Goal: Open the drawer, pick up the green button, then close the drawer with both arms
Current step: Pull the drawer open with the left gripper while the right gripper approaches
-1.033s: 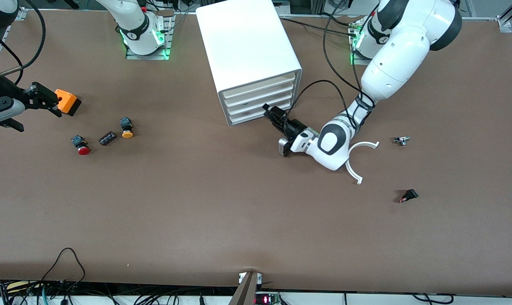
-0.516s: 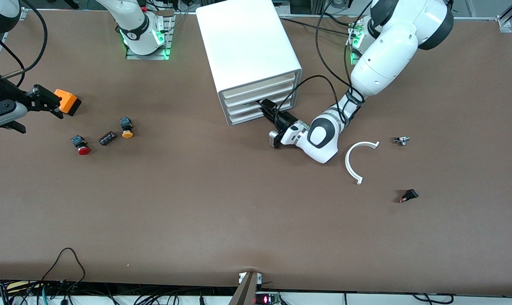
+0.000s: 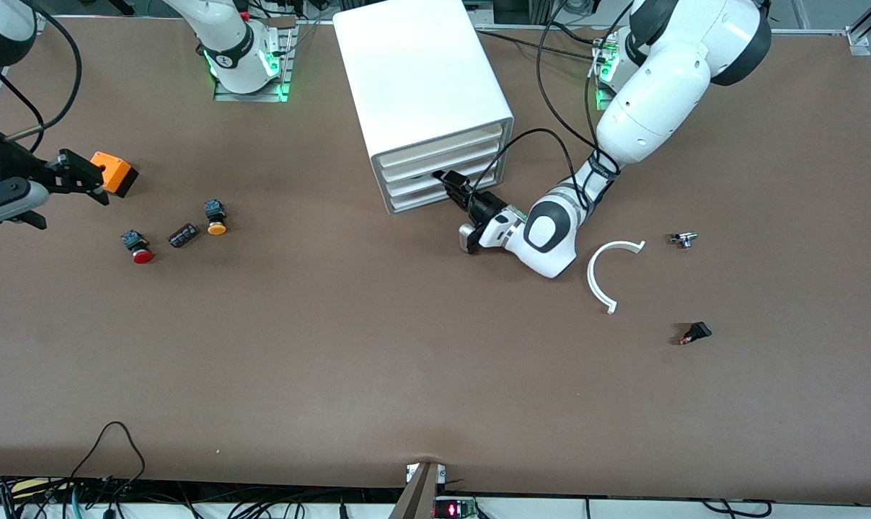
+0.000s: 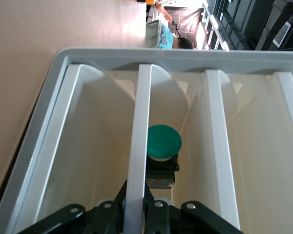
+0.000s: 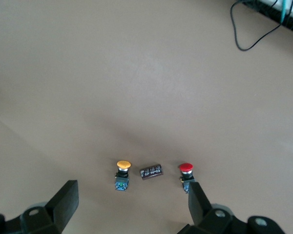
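Since before, left claw point(image 3: 446, 177) has clamped onto a drawer front point(image 4: 136, 146); right claw point(image 5: 132, 204) waits, spread

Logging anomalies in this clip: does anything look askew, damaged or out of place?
Nothing stands out. The left gripper is shut on a drawer front of the white cabinet, with the green button inside. The right gripper waits open above loose buttons.
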Available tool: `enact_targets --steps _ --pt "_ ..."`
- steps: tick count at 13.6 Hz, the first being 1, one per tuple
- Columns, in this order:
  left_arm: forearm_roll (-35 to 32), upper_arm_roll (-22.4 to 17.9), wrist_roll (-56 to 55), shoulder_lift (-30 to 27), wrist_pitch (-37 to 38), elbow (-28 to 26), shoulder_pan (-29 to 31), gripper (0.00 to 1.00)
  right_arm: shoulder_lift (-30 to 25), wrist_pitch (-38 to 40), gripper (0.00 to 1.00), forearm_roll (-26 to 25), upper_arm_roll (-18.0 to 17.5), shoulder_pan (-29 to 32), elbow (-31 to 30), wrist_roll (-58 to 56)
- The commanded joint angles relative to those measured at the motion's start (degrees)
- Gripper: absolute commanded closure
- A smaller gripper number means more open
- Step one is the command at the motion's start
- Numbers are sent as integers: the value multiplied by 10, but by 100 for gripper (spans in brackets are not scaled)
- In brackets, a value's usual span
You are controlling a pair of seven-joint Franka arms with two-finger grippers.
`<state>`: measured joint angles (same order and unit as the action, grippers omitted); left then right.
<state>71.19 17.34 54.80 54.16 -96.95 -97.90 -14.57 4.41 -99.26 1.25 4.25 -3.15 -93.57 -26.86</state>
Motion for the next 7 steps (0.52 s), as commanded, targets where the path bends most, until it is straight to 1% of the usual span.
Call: enact_targets --steps 1,4,7 --pt "51 1 6 -7 -3 -7 9 100 22 46 0 4 0 -4 18 -3" --pt "62 1 5 -7 -38 -8 21 100 24 52 1 6 -2 -5 18 -2" --pt "88 0 0 -8 -46 -8 42 100 34 44 1 6 -3 -22 21 -1"
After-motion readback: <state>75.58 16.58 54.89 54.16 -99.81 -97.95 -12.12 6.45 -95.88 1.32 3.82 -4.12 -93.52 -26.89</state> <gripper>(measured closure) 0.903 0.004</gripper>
